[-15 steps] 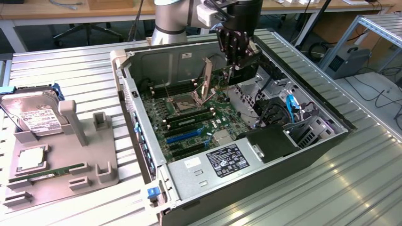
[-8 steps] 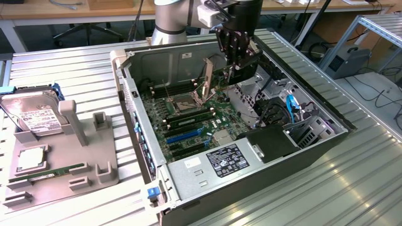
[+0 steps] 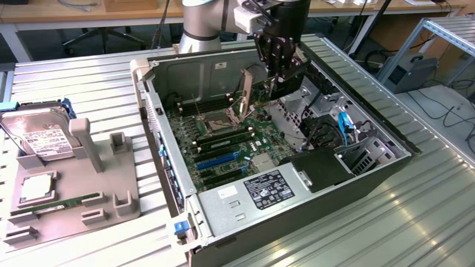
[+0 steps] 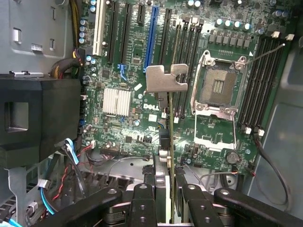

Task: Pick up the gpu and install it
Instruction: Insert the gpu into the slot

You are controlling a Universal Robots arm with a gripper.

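Exterior view: gpu (image 3: 256, 94) inside open case (image 3: 349, 194) on ribbed table (image 3: 415, 222), desks (image 3: 89, 15) behind.

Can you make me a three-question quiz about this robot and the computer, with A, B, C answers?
1. Where is the gpu? A on the floor; B in the gripper, above the motherboard; C in a hand.
2. How many hard drives lie on the grey tray? A one; B three; C five.
3. The computer case is: A closed; B open; C upside down.
Answers: B, the gripper clamps its edge; A, just one silver drive lies there; B, its insides show.
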